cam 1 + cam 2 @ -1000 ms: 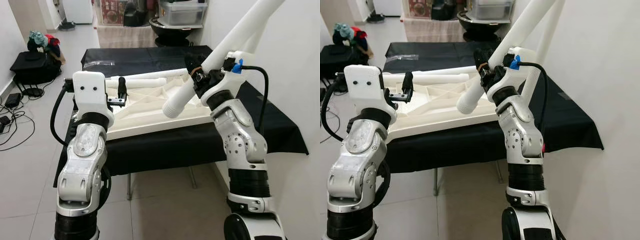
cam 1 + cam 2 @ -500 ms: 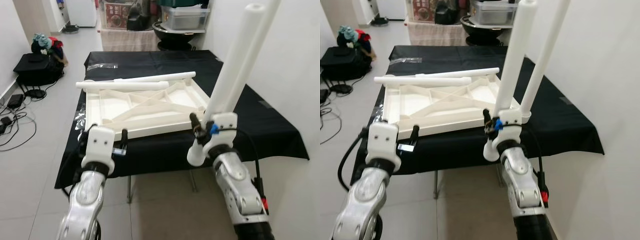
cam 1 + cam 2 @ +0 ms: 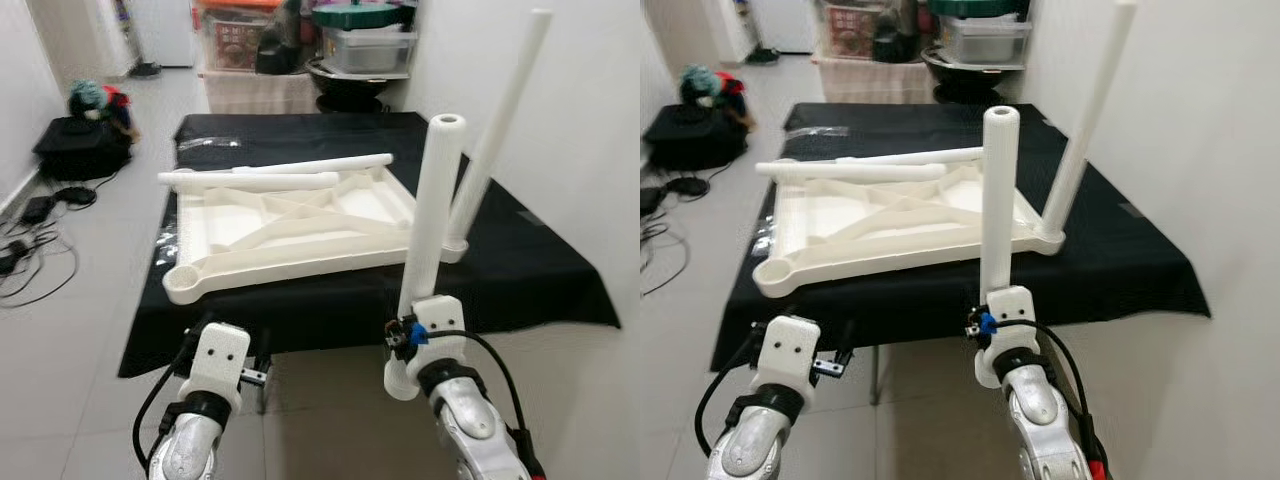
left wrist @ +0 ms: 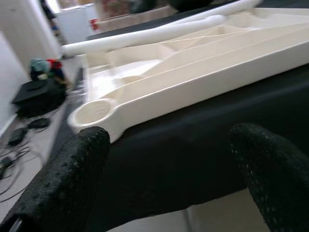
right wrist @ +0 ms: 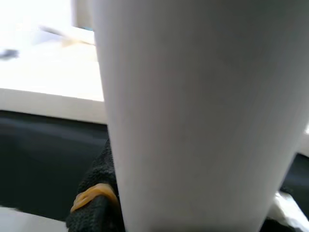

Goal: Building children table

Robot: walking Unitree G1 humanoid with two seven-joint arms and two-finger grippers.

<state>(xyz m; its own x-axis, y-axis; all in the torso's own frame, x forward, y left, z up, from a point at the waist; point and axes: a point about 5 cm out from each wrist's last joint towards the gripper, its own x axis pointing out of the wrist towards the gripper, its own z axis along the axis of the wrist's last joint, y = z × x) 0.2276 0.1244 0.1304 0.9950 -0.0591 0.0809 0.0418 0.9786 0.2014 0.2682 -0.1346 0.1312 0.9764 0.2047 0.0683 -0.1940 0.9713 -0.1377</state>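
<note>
Gripping a white table leg (image 3: pixel 430 215) near its lower end, the right gripper (image 3: pixel 403 335) hangs low in front of the table's near edge, and the leg stands almost upright with its hollow top level with the far side of the tabletop. From the right wrist the leg's white barrel is pressed against a black finger (image 5: pixel 96 193) with a small orange band on it. The left gripper (image 4: pixel 169 159) sits low too, on the robot's left below the table edge; its two knobbly black fingers (image 4: pixel 72 169) are spread wide with nothing between them, pointed at the black cloth and the near corner of the tabletop.

On the table covered in black cloth (image 3: pixel 520 270) lies the white children's tabletop (image 3: pixel 290 225), upside down so its ribs and diagonal braces show. A round empty socket (image 3: pixel 186 283) marks its near left corner. At the near right corner another leg (image 3: pixel 495 125) is seated in its socket, leaning slightly away. Two more legs (image 3: pixel 290 172) lie across the far rim of the tabletop, side by side.

Beyond the table stand storage boxes (image 3: pixel 365 40) and a dark bowl-like tub, and a black bag (image 3: pixel 85 135) rests on the tiled floor to the left beside some cables (image 3: pixel 25 250).
</note>
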